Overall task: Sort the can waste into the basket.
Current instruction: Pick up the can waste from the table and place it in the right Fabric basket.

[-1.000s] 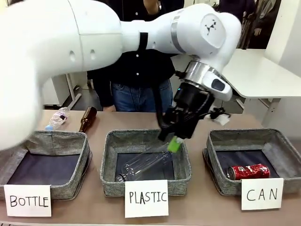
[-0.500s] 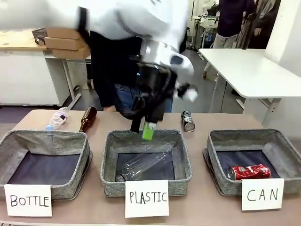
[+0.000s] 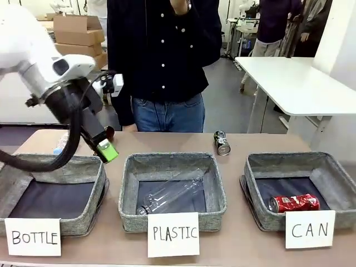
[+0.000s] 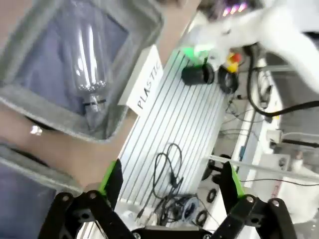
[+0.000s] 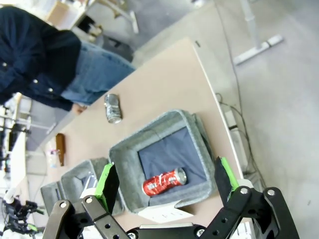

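Observation:
A red can (image 3: 293, 203) lies on its side in the grey basket (image 3: 334, 172) behind the "CAN" card (image 3: 310, 229). The black can (image 3: 222, 142) lies on the table just behind the gap between the middle and right baskets. My left gripper (image 3: 104, 148) hangs over the far right corner of the "BOTTLE" basket, far from both cans; in the left wrist view it (image 4: 170, 174) stands open and empty. From high above, my right gripper (image 5: 165, 172) is open and empty, with the red can (image 5: 164, 182), its basket (image 5: 149, 137) and the black can (image 5: 112, 108) below it.
The "BOTTLE" basket (image 3: 55, 164) sits at the left, and the "PLASTIC" basket (image 3: 172, 160) in the middle holds a clear bottle (image 3: 172, 193). A person (image 3: 164, 55) stands at the table's far side. A brown bottle (image 5: 60, 148) lies on the far left of the table.
My left arm has swung left from above the "PLASTIC" basket to the "BOTTLE" basket's far corner, uncovering the black can. The clear bottle and red can have stayed put.

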{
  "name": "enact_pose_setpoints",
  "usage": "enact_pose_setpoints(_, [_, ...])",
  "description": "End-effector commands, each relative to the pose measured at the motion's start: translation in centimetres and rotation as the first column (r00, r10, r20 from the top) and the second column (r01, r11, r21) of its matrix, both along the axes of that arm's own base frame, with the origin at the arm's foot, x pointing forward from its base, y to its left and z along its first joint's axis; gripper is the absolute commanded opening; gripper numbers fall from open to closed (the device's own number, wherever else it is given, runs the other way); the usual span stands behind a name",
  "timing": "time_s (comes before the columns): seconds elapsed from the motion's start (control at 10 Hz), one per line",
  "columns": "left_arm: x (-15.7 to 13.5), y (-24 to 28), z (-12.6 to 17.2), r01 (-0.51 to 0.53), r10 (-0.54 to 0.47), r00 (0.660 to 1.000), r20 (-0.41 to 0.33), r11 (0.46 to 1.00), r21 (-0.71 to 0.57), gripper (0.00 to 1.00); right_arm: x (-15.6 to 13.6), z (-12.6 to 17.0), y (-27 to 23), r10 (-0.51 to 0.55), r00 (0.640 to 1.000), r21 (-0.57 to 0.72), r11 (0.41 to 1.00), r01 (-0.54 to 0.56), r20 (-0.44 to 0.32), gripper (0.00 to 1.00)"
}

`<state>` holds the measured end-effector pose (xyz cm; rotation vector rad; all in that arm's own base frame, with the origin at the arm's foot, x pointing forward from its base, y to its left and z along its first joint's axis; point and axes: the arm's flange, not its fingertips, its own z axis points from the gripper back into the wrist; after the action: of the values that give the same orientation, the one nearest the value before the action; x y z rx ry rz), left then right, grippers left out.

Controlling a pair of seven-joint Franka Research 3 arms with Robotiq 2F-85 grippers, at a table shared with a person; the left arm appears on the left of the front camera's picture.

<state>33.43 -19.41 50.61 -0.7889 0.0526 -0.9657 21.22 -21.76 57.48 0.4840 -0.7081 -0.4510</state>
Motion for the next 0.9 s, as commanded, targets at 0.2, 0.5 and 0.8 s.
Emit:
enact_pose_setpoints(0.2, [1.8, -6.3, 2.5, 0.106, -0.104, 0.994, -0.023, 0.982, 0.157, 1.0, 0.0, 0.0, 0.0, 0.0, 1.0, 0.0, 1.0, 0.0, 0.0, 1.0])
enact_pose_setpoints(0.5, [2.6, -2.3, 2.2, -0.071, 0.064, 0.993, -0.099, 0.994, -0.078, 1.0, 3.3, 0.5, 10.8, 0.252, 0.964, 0.21, 0.941, -0.264, 0.085, 1.0])
enact_pose_setpoints(0.8, [-2.1, 12.9, 0.8, -0.474, 0.433, 0.881, -0.193, 0.79, -0.389, 1.0, 5.2, -1.0, 18.9, 0.387, 0.92, 0.546, 0.786, -0.29, -0.068, 1.0])
